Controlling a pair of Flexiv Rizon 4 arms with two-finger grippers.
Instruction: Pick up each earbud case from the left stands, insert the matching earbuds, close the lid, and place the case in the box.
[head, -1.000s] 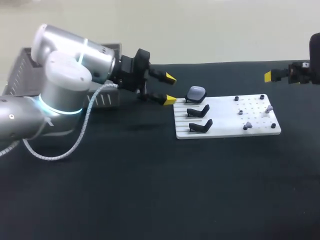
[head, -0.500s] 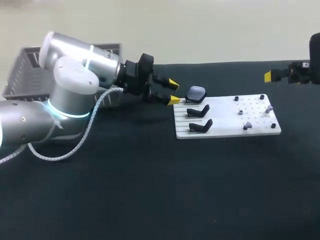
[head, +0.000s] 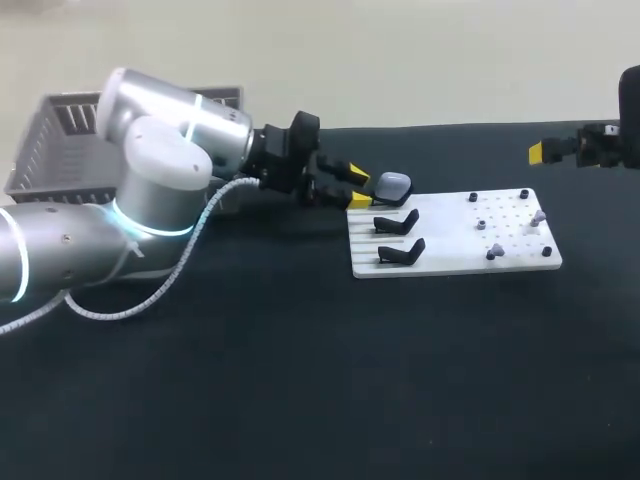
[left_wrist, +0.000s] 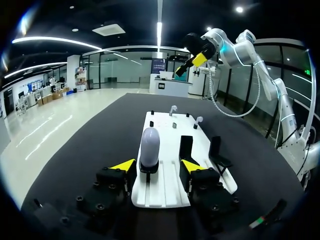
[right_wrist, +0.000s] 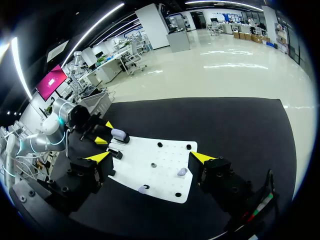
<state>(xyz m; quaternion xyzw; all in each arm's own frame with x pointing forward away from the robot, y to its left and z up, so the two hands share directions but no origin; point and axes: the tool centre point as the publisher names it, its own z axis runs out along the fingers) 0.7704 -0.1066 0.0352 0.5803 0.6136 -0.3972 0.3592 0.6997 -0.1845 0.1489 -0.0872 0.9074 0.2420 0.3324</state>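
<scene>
Left wrist view showed the left gripper (left_wrist: 156, 165) part open, the earbud case (left_wrist: 149, 145) between its fingertips; it needed to centre on that case, then close gently and lift straight.

Soft, even light falls from overhead in the head view; the black table (head: 300, 380) looks dim and the white board (head: 455, 255) bright. The left arm (head: 160, 170) shows pale highlights and casts what seems a faint shadow beneath it. The earbud case (left_wrist: 149, 142) carries a soft sheen
</scene>
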